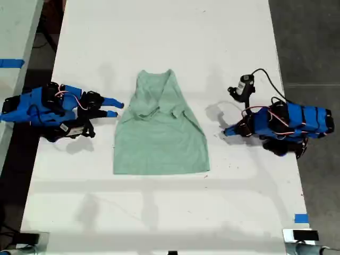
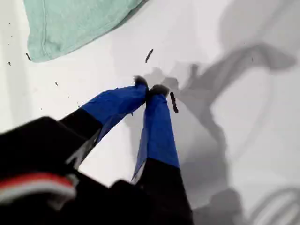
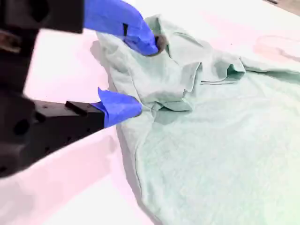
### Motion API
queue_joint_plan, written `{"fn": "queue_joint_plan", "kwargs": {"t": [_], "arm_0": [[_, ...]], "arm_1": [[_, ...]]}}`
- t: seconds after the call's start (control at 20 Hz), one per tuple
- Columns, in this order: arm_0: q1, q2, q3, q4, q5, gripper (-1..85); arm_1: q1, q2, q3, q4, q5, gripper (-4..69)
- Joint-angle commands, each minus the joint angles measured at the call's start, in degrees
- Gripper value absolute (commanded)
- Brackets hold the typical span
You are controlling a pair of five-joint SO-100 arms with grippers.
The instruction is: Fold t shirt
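Exterior view — t shirt between both arms, second end effector open at its edge, first end effector closed — clear.

- A robotics lab or test bench
- Long white table marked with blue tape
- Dark bare floor alongside
- Cable looping from the right arm's wrist camera
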Motion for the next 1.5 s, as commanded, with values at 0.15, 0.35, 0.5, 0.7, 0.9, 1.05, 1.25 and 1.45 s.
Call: {"fn": "queue_joint_plan", "kwargs": {"t": [0.15, 0.35, 0.5, 0.7, 0.9, 1.05, 1.25, 1.45], "arm_0": [[-0.44, 0.35, 2.37, 0.00, 0.44, 17.7], [-0.44, 0.35, 2.37, 0.00, 0.44, 17.7], [-0.44, 0.35, 2.37, 0.00, 0.44, 17.7], [-0.44, 0.35, 2.37, 0.00, 0.44, 17.7], [-0.44, 0.35, 2.37, 0.00, 0.44, 17.8], [-0.44, 0.35, 2.37, 0.00, 0.44, 17.8], [-0.44, 0.35, 2.37, 0.00, 0.44, 17.8], [-0.44, 0.35, 2.37, 0.00, 0.44, 17.9]], "arm_1": [[-8.00, 0.70, 1.58, 0.97, 43.33, 0.2], [-5.89, -4.83, -8.44, 3.60, 42.89, 0.2], [-6.33, -23.82, -20.21, -0.70, 42.01, 0.2], [-8.61, -55.02, -34.98, -10.81, 41.66, 14.1], [-9.32, -68.64, -33.05, -29.09, 40.69, 21.4], [-9.05, -76.11, -29.88, -39.55, 40.96, 22.8], [-9.40, -87.01, -34.54, -43.77, 40.25, 21.8], [-9.76, -94.13, -41.66, -39.55, 40.17, 1.0]]}}
